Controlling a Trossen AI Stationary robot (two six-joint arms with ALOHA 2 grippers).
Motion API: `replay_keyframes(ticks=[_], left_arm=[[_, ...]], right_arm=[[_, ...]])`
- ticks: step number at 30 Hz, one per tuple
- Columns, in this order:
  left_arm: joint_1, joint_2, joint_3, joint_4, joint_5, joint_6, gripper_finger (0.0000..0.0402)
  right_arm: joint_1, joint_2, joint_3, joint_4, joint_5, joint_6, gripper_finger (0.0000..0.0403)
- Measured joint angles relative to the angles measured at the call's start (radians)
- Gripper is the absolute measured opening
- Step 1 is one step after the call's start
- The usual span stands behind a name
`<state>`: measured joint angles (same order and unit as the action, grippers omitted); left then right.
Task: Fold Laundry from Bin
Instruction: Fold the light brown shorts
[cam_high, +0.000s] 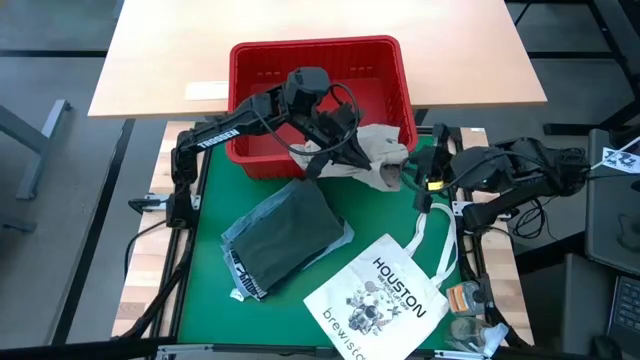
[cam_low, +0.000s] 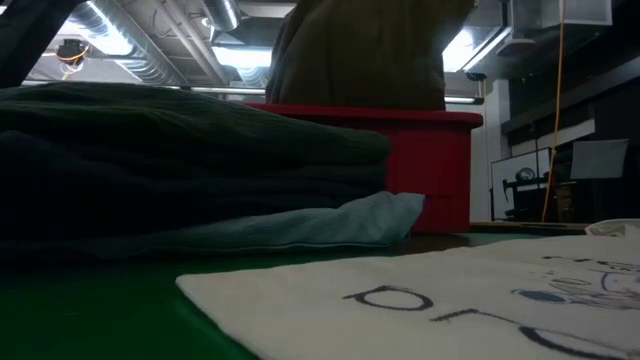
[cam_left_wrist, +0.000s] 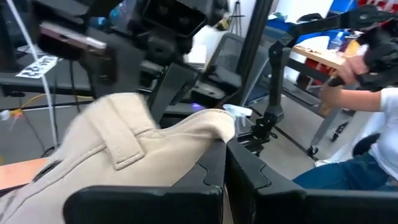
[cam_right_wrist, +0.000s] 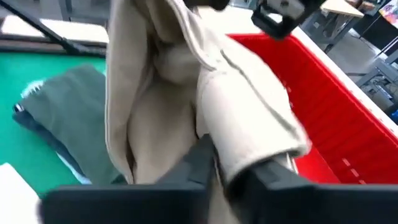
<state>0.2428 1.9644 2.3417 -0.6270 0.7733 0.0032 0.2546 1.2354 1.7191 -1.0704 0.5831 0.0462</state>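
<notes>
A khaki-tan garment (cam_high: 382, 148) hangs between my two grippers over the near right corner of the red bin (cam_high: 310, 45); the low view shows the garment (cam_low: 360, 50) above the bin's rim (cam_low: 430, 118). My left gripper (cam_high: 345, 150) reaches across the bin and is shut on the garment. My right gripper (cam_high: 412, 172) is shut on its right side. A folded dark green garment (cam_high: 285, 230) lies on light blue denim (cam_high: 236, 268) on the green mat. My left gripper pinches a bunched fold of the khaki garment (cam_left_wrist: 211, 127), close to a belt loop (cam_left_wrist: 121, 140), between its two fingers. The fingers lie about level and point toward the table's right. The cloth hangs slack below them, off the mat. My right gripper pinches a thick fold of several layers of the khaki garment (cam_right_wrist: 249, 143) between its two fingers (cam_right_wrist: 199, 162). It comes from the table's right, slanting a little downward. The garment bulges above the fingers and hangs loose below them.
A white tote bag printed HOUSTON (cam_high: 385, 295) lies on the mat at the near right, its strap (cam_high: 440, 235) running up toward my right arm. Small objects (cam_high: 465, 300) sit at the near right corner. A person (cam_left_wrist: 373, 106) sits beyond the table.
</notes>
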Motion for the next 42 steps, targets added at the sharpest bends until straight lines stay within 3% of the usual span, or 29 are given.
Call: replay_keyframes(ticks=[3,7,10,17,24,32,42], left_arm=[[0.0,0.0,0.0,0.0,-0.046,0.001,0.0],[0.01,-0.002,0.0,0.0,-0.136,0.008,0.0019],[0.027,-0.006,0.0,0.003,-0.176,0.008,0.0049],[0.079,-0.027,0.003,0.003,-0.186,0.008,0.0114],[0.12,-0.039,0.003,0.001,-0.188,0.002,0.0124],[0.146,-0.039,0.003,0.0,-0.197,0.048,0.0124],[0.157,-0.039,0.003,-0.031,-0.21,0.053,0.0122]], right_arm=[[0.0,0.0,0.0,0.045,0.003,-0.001,0.001],[0.0,-0.001,0.035,0.081,0.009,-0.001,0.0027],[0.0,-0.003,0.091,0.081,0.009,0.0,0.0017],[0.0,-0.003,0.252,0.08,0.008,0.001,0.0012],[0.0,-0.004,0.379,0.121,0.016,-0.002,0.0008],[0.0,-0.004,0.461,0.231,0.147,-0.139,0.0006],[0.0,-0.004,0.463,0.359,0.436,-0.349,0.0005]])
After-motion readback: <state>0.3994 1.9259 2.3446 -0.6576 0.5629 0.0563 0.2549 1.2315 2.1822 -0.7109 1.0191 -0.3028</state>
